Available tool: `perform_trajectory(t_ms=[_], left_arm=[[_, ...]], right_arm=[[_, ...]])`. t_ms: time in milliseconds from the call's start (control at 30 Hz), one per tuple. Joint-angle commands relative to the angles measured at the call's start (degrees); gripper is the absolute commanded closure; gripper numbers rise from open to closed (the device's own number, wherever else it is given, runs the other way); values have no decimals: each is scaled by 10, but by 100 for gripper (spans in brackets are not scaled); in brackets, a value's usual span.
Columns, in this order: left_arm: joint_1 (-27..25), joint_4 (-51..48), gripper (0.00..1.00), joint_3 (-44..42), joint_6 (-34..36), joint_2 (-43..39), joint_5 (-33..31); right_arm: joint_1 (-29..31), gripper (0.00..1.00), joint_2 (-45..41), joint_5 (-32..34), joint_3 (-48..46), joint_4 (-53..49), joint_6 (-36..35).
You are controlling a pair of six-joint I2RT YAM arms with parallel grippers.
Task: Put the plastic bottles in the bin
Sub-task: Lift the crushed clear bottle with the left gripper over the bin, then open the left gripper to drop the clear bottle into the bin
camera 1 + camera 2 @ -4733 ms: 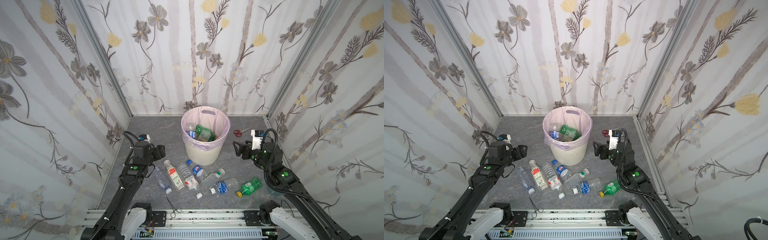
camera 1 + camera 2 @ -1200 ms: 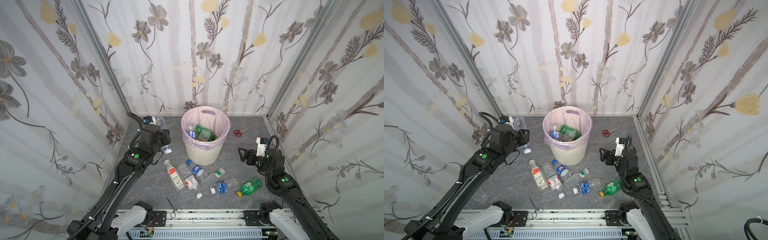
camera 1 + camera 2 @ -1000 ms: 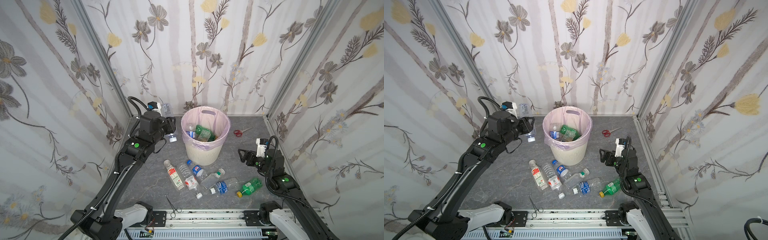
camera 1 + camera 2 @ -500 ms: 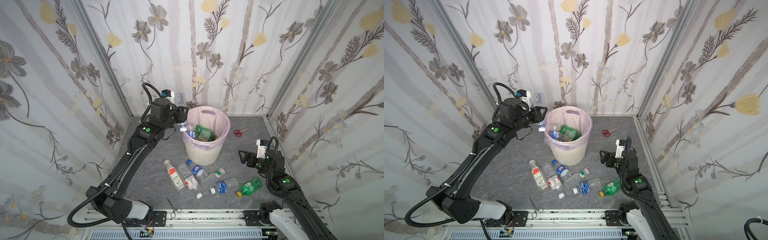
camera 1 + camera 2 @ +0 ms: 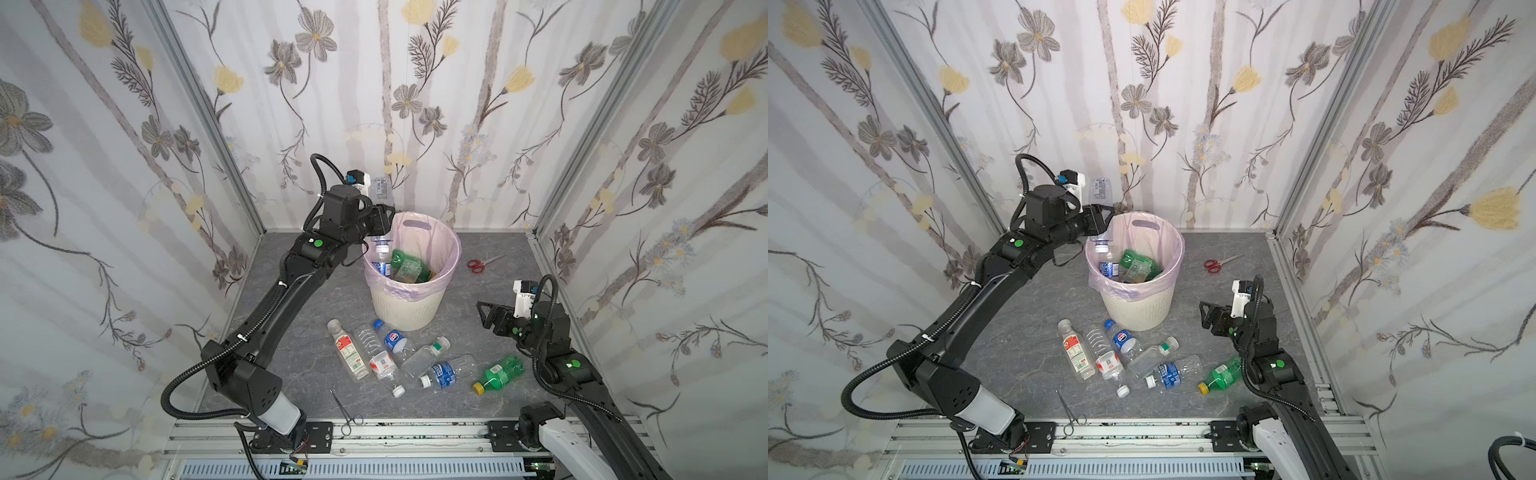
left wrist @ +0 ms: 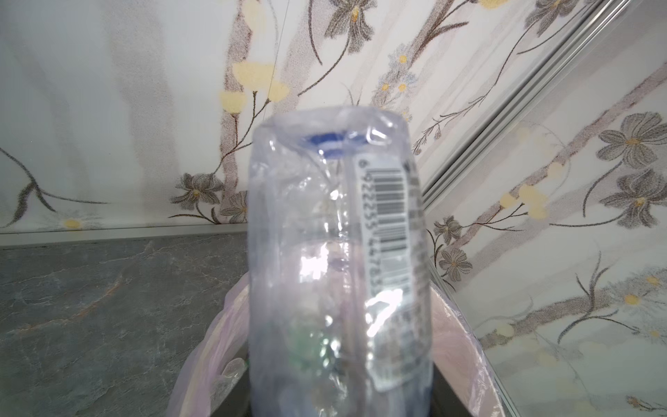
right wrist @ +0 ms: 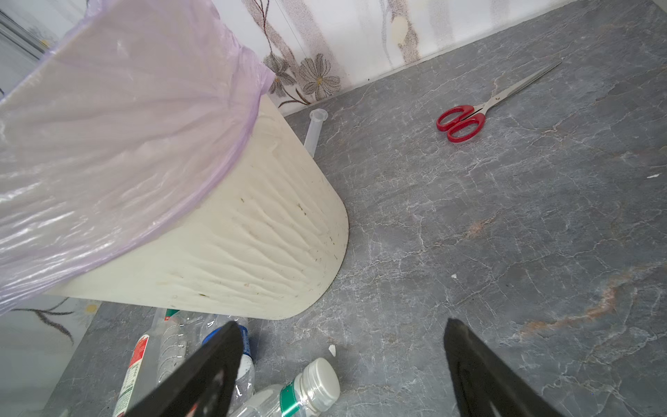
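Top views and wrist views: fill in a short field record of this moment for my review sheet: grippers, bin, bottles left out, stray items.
left gripper: shut on clear bottle, cap down, at the rim of the bin nearest that arm
right gripper: open, empty, above the floor beside the bin
bin contents: green bottle and several others, inside the pink liner
floor bottles: six, lying in front of the bin, including a yellow-capped green bottle
stray items: red-handled scissors, forceps
task status: unfinished

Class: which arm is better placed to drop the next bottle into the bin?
Left. The left gripper holds a clear bottle inverted over the rim of the bin; the right gripper is open and empty.
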Motion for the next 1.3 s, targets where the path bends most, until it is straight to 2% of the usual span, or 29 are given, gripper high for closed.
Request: perform_trajectory(t_ms=[0, 633, 1267], left_arm=[[-8, 29, 51, 9, 2, 11, 3], [-44, 41, 48, -77, -2, -19, -59], [-45, 57, 32, -133, 3, -60, -75]], right_arm=[[0, 12, -3, 0, -4, 8, 0], [0, 12, -7, 19, -13, -1, 6], [1, 13, 13, 66, 5, -54, 9]])
